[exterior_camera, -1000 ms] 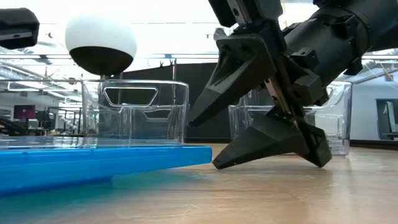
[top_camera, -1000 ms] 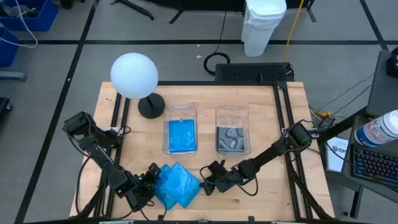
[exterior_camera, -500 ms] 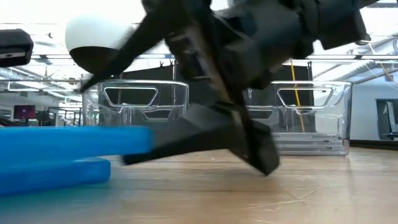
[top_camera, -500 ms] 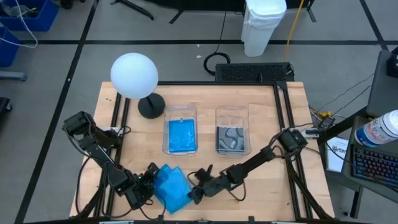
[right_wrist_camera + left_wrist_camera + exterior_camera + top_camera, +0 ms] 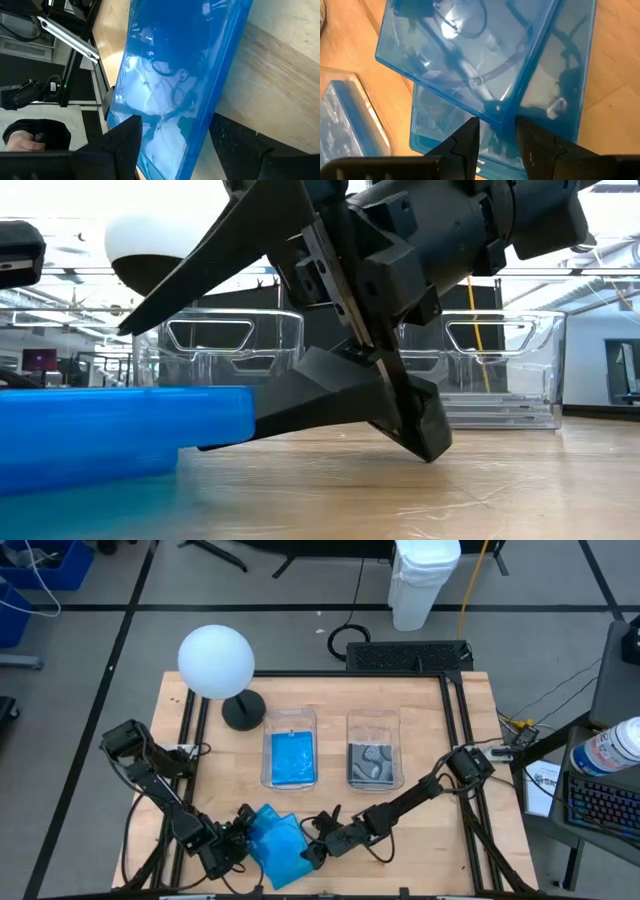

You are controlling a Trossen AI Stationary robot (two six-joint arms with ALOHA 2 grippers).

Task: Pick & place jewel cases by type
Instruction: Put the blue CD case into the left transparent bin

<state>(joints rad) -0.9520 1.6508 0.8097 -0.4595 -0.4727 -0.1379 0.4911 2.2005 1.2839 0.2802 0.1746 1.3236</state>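
Two clear bins (image 5: 289, 730) sit in the middle of my table, one with blue cases, one with grey ones (image 5: 374, 762).
A white ball lamp (image 5: 216, 662) stands off to the side, out of my way. Near the front edge lie two blue jewel cases (image 5: 275, 845), one on top of the other. My left gripper (image 5: 240, 833) is part open at a corner of the top case. My right gripper (image 5: 313, 843) is spread wide around the pile's other edge, one finger above and one below.
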